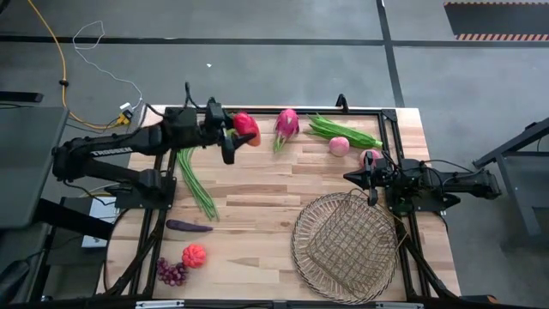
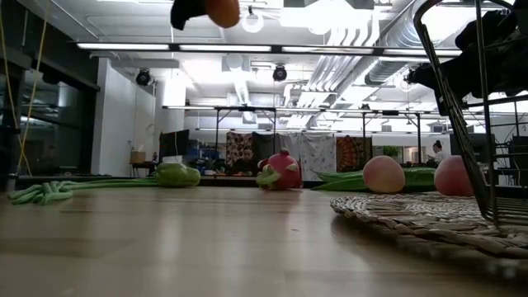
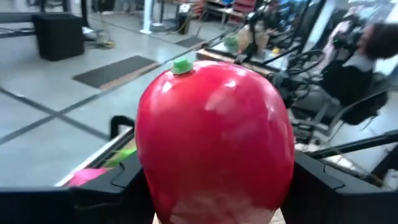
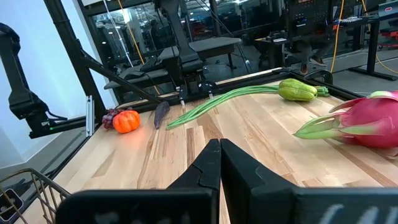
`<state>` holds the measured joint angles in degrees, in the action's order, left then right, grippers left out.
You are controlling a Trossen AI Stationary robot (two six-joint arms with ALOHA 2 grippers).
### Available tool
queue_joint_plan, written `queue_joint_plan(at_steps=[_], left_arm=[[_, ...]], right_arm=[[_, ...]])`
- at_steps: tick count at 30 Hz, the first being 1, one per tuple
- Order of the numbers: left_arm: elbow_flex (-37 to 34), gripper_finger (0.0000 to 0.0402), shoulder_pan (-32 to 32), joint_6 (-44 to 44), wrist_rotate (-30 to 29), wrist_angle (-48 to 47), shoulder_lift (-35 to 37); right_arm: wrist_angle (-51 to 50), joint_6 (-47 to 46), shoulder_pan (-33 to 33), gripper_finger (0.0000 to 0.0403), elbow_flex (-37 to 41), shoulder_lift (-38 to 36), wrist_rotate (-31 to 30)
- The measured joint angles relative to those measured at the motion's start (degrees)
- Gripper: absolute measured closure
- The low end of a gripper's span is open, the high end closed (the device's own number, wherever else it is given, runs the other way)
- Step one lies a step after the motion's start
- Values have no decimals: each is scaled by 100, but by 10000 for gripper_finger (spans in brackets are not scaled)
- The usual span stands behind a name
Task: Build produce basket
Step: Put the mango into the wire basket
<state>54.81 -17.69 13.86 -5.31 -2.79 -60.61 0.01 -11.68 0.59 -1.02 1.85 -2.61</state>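
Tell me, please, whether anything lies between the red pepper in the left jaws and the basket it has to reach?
The dragon fruit lies near the direct line from the red pepper, held aloft by the left gripper, to the basket. Carried at this height, the pepper should pass above it.

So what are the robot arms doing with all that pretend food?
They're filling a basket, which has nothing in it yet. The left claw holds a red pepper up off the table at the far side. The right claw is shut and holds nothing, waiting by the basket's far rim. The dragon fruit, peaches, green beans, eggplant, pumpkin and grapes lie on the table.
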Motion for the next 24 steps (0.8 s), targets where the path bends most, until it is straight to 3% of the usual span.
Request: queue_joint_plan(at_steps=[7, 12, 15, 19, 24], left_arm=[[-1350, 164, 553, 1148, 178, 2286, -178], [-1432, 164, 817, 1104, -34, 2588, -147], [-1324, 164, 856, 1018, 40, 2587, -100], [-1106, 162, 883, 1015, 311, 2570, -99], [-908, 161, 955, 1077, 580, 2579, -95]], right_arm=[[0, 0, -1, 403, 2, 2, -2], [133, -93, 1, 403, 10, 2, -20], [962, -1050, 1, 403, 15, 3, -65], [2489, -2316, -1, 403, 15, -1, -1028], [3721, -2103, 1, 403, 9, 36, -1968]])
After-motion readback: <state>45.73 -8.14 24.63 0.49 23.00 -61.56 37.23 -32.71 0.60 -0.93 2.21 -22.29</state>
